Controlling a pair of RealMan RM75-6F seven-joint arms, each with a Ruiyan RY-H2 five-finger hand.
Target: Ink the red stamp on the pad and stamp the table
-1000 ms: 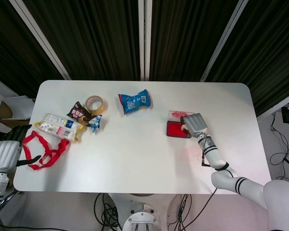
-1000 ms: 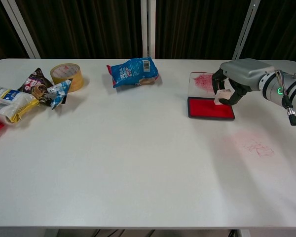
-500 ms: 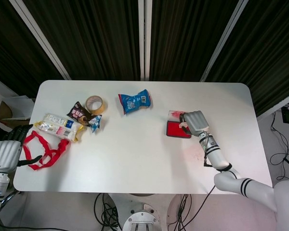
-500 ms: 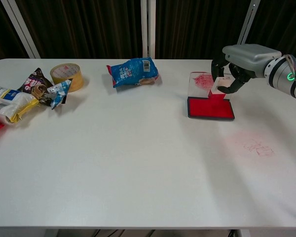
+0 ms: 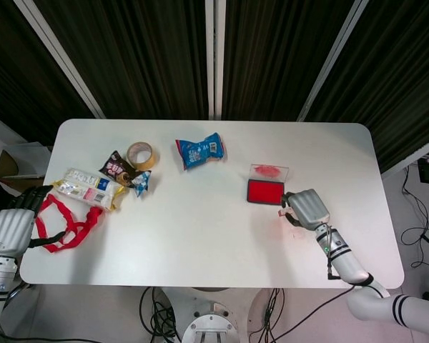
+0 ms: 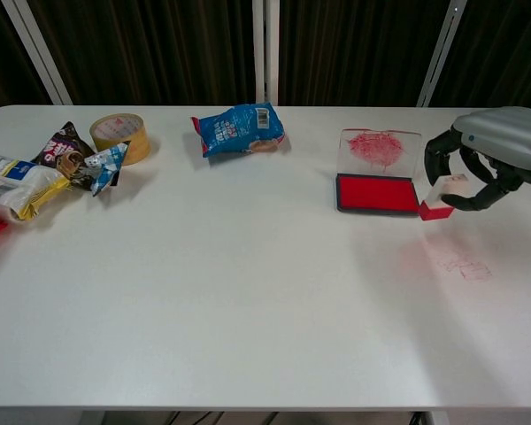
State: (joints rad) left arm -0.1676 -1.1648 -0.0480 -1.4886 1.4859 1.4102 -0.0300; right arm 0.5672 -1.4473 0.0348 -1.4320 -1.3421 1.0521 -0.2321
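The red ink pad (image 5: 265,191) (image 6: 376,194) lies open on the right half of the white table (image 5: 200,229), its clear lid (image 6: 379,148) smeared with red behind it. My right hand (image 5: 307,208) (image 6: 488,155) grips the red stamp (image 6: 439,200), a small block with a red base, just right of the pad and above the table. Faint red stamp marks (image 6: 460,263) show on the table below and right of the stamp. My left hand (image 5: 11,225) hangs off the table's left edge, holding nothing.
A blue snack bag (image 5: 200,150) lies at the back middle. A tape roll (image 5: 140,155), several snack packets (image 5: 93,187) and a red strap (image 5: 63,223) crowd the left side.
My right hand has lifted the stamp off the ink pad and carried it to the right and toward the front. The left hand stays where it was.
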